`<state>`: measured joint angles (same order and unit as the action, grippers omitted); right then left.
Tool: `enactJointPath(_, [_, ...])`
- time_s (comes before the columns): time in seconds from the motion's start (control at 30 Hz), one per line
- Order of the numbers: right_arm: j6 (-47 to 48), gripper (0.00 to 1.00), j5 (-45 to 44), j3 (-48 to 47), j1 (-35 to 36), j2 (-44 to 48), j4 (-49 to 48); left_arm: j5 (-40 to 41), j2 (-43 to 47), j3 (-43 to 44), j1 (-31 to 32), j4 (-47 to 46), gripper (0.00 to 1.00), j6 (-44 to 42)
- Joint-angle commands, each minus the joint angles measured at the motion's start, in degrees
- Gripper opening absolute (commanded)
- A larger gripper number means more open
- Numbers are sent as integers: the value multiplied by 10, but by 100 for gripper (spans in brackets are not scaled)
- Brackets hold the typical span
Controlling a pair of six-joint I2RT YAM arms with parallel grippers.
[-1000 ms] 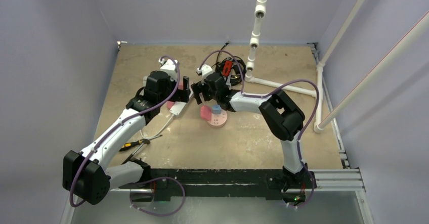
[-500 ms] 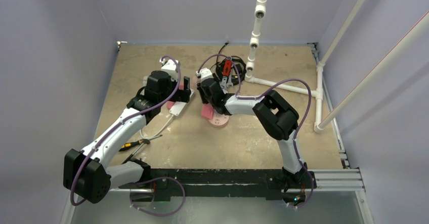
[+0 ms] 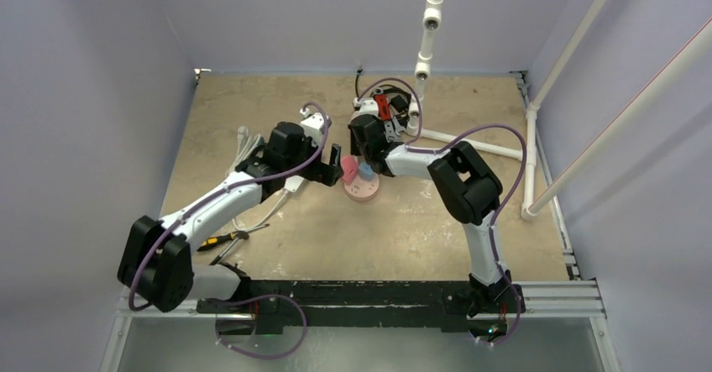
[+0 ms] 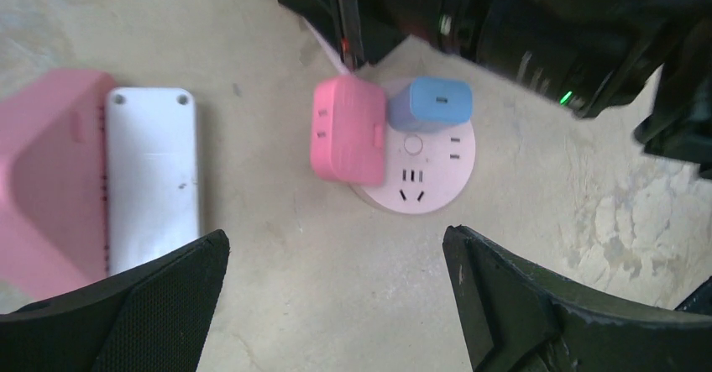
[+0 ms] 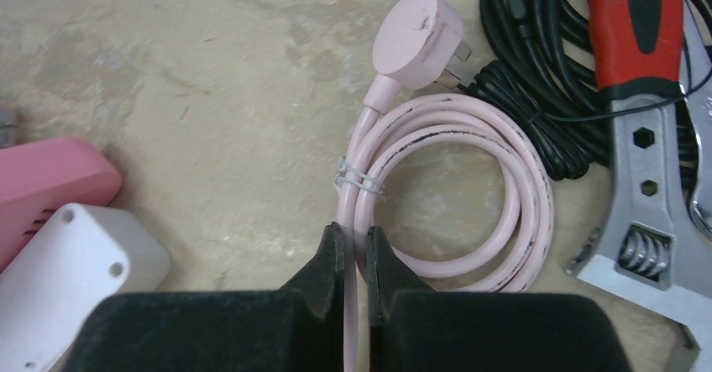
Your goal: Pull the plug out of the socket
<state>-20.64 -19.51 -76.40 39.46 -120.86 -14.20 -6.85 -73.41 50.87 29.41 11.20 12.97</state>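
Currently the approach step is in hand: left fingers [image 4: 168, 288], spread wide, hover with the plug [image 4: 430, 103] just beyond their tips, seated on the socket [image 4: 420, 179]. Right fingers [image 5: 332, 263] sit pressed nearly together over the cord [image 5: 453, 196]. Next move, as judged: straddle the plug only, clamp, pull straight off.

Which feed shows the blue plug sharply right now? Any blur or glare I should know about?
Left wrist: plug and socket are sharp and evenly lit, with no glare; the pink block at the left edge is blurred. Top external: the plug is tiny, with little detail. Right wrist: sharp on the coiled pink cord; the plug is out of frame.
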Motion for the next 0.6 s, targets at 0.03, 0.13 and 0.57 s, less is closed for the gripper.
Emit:
enactJointPath(0.03, [-19,0,-16,16,-28,10,20,-88,-68,11,2,-35,99,19])
enactJointPath(0.13, [-19,0,-13,16,-29,10,21,-112,-106,22,2,-48,99,35])
enactJointPath(0.57, [-15,0,-2,20,-28,19,16,-120,-202,69,2,-83,71,50])
